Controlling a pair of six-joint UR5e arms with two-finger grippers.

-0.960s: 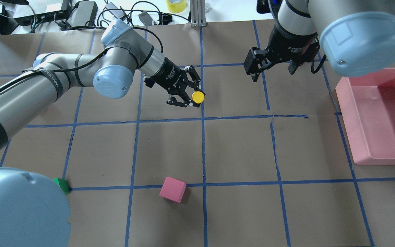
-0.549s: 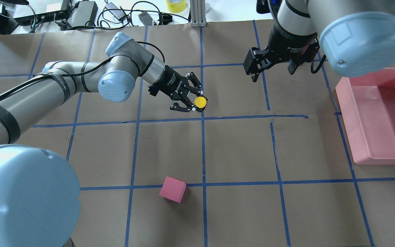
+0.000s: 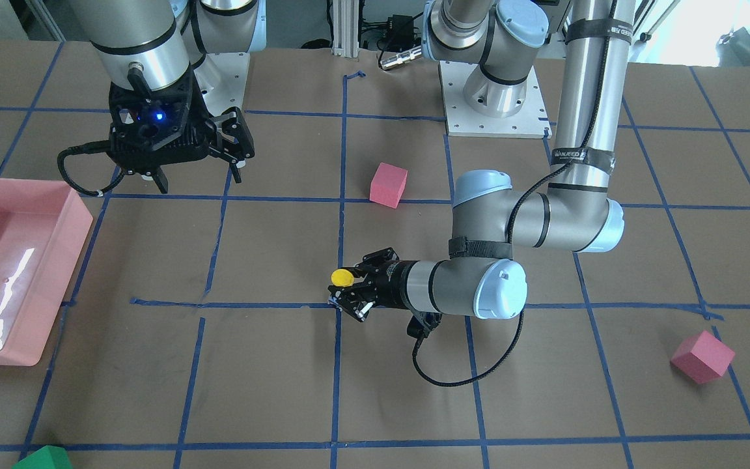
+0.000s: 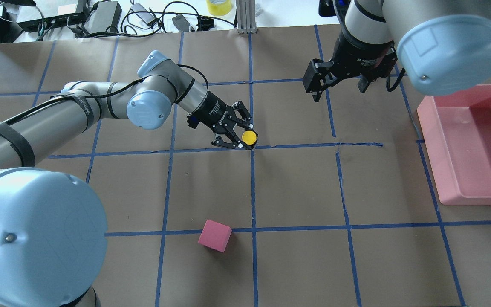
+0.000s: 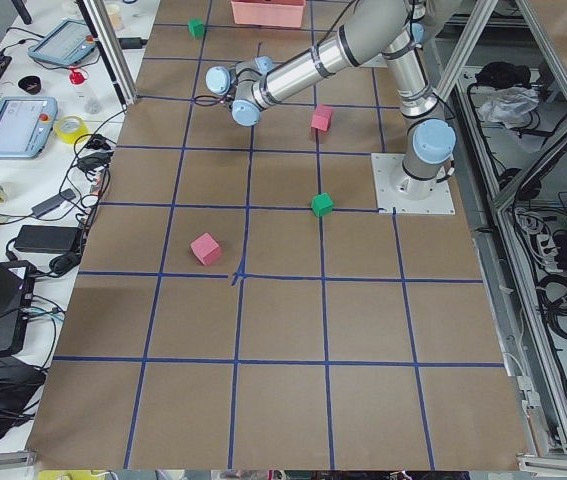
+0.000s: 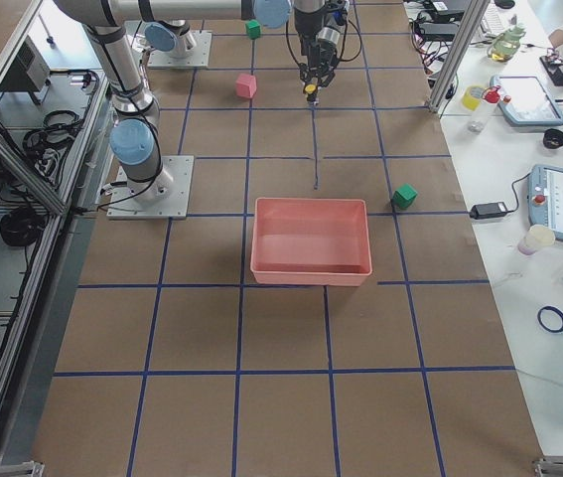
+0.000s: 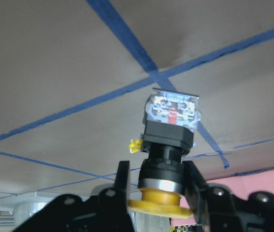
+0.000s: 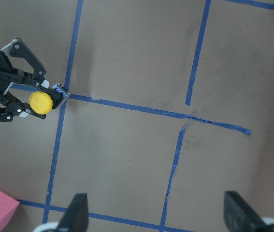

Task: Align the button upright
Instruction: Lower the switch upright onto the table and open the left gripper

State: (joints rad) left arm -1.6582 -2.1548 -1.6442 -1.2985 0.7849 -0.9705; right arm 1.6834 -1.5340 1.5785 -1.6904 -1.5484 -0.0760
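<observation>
**Left end effector [image 4: 246, 137] gripping the button [image 4: 250, 136] at a tape crossing**

The left end effector is clamping the button's black body, with the yellow cap facing up and the whitish base pointing toward the bench [image 4: 296, 187]. The right end effector [image 4: 338, 89] is hanging well apart, its fingers spread.

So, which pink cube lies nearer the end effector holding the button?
The pink cube on the robot's side of the left end effector; the far pink cube sits well aside.
</observation>
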